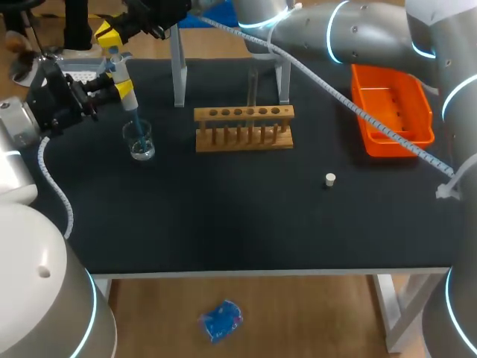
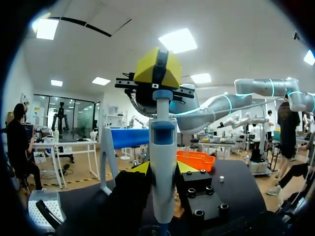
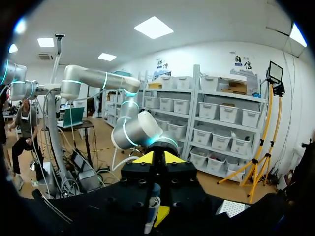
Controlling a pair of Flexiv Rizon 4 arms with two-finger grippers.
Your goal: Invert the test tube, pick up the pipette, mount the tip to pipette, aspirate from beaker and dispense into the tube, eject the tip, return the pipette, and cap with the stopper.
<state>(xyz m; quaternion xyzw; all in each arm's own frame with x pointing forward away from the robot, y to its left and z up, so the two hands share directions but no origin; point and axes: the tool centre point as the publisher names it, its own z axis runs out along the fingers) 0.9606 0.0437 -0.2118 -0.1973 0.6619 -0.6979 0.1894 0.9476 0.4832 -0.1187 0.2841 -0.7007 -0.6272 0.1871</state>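
While my left claw [image 1: 125,92] is clamped on the pipette [image 1: 119,73], its tip dips in the beaker [image 1: 139,140]; right claw [image 1: 108,33] (tips together) sits on top; sucking-up step, I think; next, lift it out slowly.

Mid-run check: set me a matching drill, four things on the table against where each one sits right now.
1. beaker
2. stopper
3. orange tray
4. wooden rack

A. alone on the mat, right of centre
B. by the table's right edge, toward the back
C. mid-table, toward the back
D. under the pipette, whose tip dips inside

Pairs: 1-D, 2-A, 3-B, 4-C.
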